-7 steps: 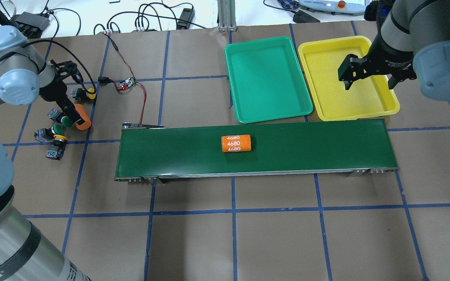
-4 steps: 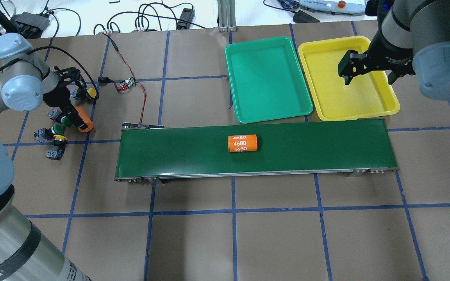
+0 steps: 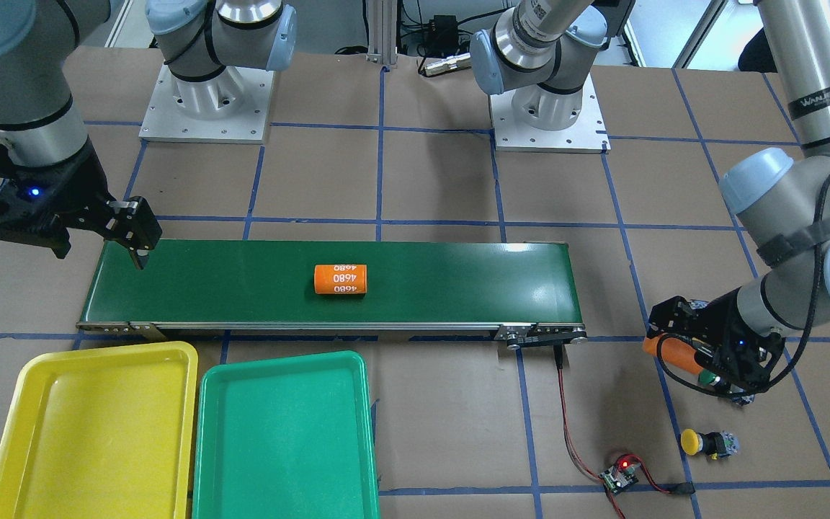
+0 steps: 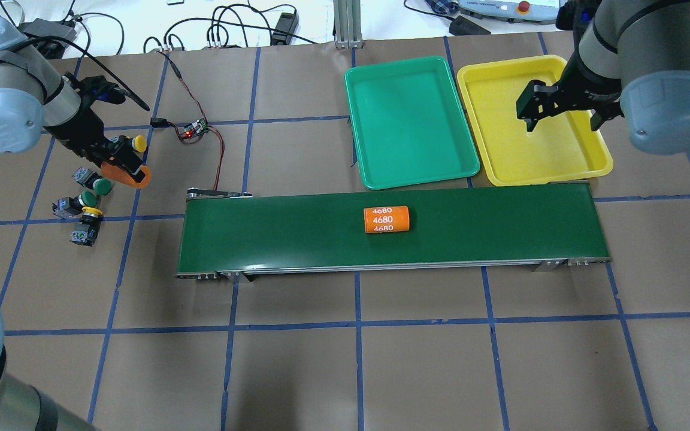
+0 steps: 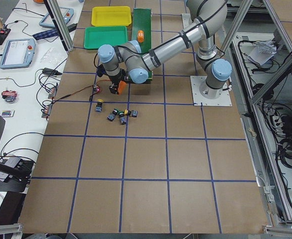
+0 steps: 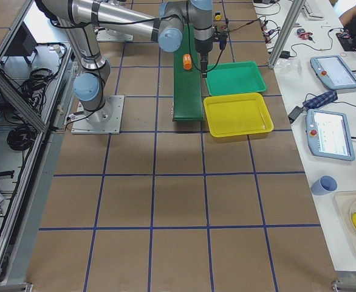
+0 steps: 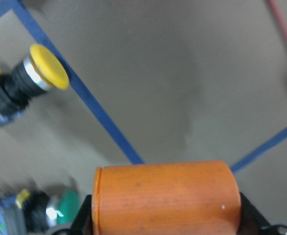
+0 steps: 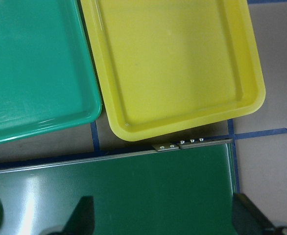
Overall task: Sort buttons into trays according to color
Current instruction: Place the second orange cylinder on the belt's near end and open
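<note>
Several buttons lie on the table at the left: a yellow one (image 4: 138, 143), two green ones (image 4: 102, 186) (image 4: 87, 199) and a second yellow one (image 4: 92, 212). My left gripper (image 4: 124, 169) hangs just above them, shut on an orange cylinder (image 4: 137, 178), which fills the bottom of the left wrist view (image 7: 165, 196). The green tray (image 4: 411, 120) and the yellow tray (image 4: 501, 149) sit side by side behind the belt, both bare inside. My right gripper (image 4: 560, 120) hovers open over the yellow tray, with nothing between its fingers.
A long dark green conveyor belt (image 4: 297, 233) crosses the middle of the table and carries a second orange cylinder marked 4680 (image 4: 387, 219). A small circuit board (image 4: 194, 129) with red wires lies between the buttons and the belt's left end.
My left gripper has swung slightly back and right with the orange cylinder in it. The cylinder on the belt has travelled right. The right gripper has barely shifted.
</note>
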You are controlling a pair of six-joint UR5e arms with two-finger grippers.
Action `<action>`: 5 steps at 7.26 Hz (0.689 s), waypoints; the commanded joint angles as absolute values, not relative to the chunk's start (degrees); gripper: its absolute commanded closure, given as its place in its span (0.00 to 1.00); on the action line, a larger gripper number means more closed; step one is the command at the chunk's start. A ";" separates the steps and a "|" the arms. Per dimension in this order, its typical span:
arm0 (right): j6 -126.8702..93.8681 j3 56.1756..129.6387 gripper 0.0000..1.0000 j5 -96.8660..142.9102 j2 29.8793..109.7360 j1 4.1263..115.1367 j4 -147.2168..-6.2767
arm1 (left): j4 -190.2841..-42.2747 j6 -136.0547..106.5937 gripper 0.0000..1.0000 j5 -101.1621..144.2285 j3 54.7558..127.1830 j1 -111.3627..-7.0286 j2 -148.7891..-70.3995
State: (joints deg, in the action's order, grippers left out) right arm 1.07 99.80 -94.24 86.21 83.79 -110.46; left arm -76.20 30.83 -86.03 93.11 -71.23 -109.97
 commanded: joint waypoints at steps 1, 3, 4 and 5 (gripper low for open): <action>1.14 100.02 0.00 -93.70 86.39 83.94 -107.05 | -81.12 -1.48 1.00 -84.91 97.26 -79.85 -103.12; 1.32 99.58 0.00 -92.90 86.48 83.94 -107.13 | -78.34 -7.35 1.00 -85.08 106.30 -84.88 -99.33; 0.97 98.62 0.00 -91.33 86.92 84.02 -106.96 | -71.96 -7.99 1.00 -85.08 109.39 -85.77 -99.49; 0.97 97.83 0.00 -90.80 87.88 84.11 -105.22 | -67.37 -8.26 0.94 -84.90 110.47 -86.22 -101.58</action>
State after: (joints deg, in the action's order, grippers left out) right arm 1.10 98.79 -91.76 86.99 84.02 -106.59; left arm -73.09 -7.10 -85.02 107.90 -85.18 -100.31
